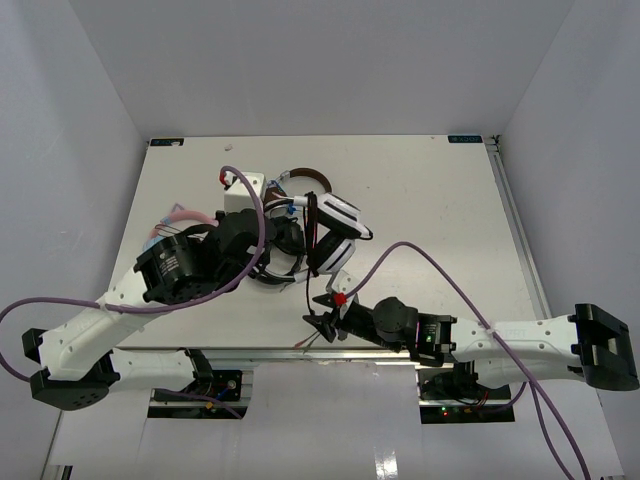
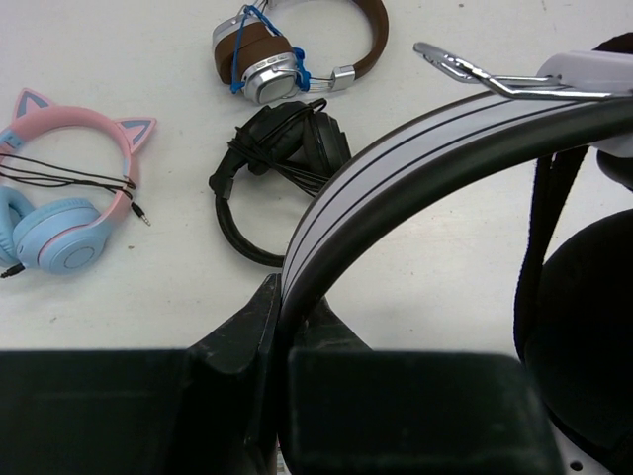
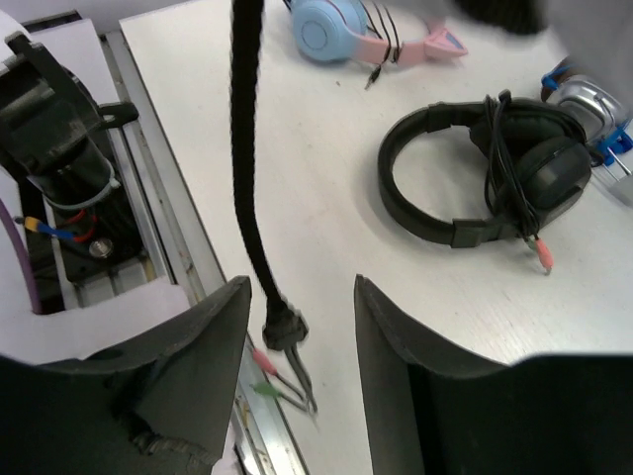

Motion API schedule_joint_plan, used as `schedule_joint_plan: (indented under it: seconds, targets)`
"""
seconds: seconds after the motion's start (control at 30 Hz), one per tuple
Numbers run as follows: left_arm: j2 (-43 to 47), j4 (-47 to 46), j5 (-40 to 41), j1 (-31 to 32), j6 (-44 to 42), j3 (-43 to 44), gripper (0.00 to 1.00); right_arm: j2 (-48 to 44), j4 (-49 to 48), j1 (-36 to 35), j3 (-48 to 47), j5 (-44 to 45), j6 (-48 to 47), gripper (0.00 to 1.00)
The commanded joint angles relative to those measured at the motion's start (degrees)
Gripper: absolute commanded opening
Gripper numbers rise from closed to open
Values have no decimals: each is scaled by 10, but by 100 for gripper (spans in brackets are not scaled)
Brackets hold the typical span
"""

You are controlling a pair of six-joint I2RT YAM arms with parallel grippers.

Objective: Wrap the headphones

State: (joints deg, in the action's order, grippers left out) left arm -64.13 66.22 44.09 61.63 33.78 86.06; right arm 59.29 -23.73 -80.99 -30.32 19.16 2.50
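Observation:
The white headphones [image 1: 342,216] with black ear pads are near the table's middle. My left gripper [image 1: 284,256] is shut on their white, black-striped headband [image 2: 415,148], which runs up and right from the jaws [image 2: 294,297]. Their black braided cable [image 3: 247,178] hangs down between the fingers of my right gripper [image 3: 300,287], which is open and does not touch it. The cable ends in a splitter [image 3: 282,327] with pink and green plugs [image 3: 265,376] hanging over the table's near edge. In the top view my right gripper [image 1: 322,312] is below the headphones.
All-black headphones [image 2: 282,168] lie under the held pair and also show in the right wrist view [image 3: 485,178]. Brown-banded silver headphones [image 2: 297,49] are further back. Pink and blue cat-ear headphones [image 2: 69,188] lie to the left. A metal rail [image 3: 158,228] runs along the table's near edge.

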Motion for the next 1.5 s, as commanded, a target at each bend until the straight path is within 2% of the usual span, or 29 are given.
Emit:
schedule_joint_plan:
  seconds: [0.0,0.2,0.63,1.07,1.2,1.33,1.47]
  targets:
    - [37,-63,-34,2,18,36,0,-7,-119,0,48,35,-22,53]
    - [53,-82,-54,2,18,31,0,16,-211,-1,91,10,-22,52]
    - [67,-88,-73,2,19,34,0,130,-337,17,99,-11,-29,52]
    - [83,-95,-81,2,21,30,0,219,-424,19,116,-10,4,43]
    - [86,-95,-81,2,22,31,0,235,-447,19,125,-5,13,32]
    - [93,-99,-89,2,22,30,0,244,-456,19,130,7,19,10]
    - [109,-114,-122,2,14,24,0,235,-468,20,148,30,20,8]
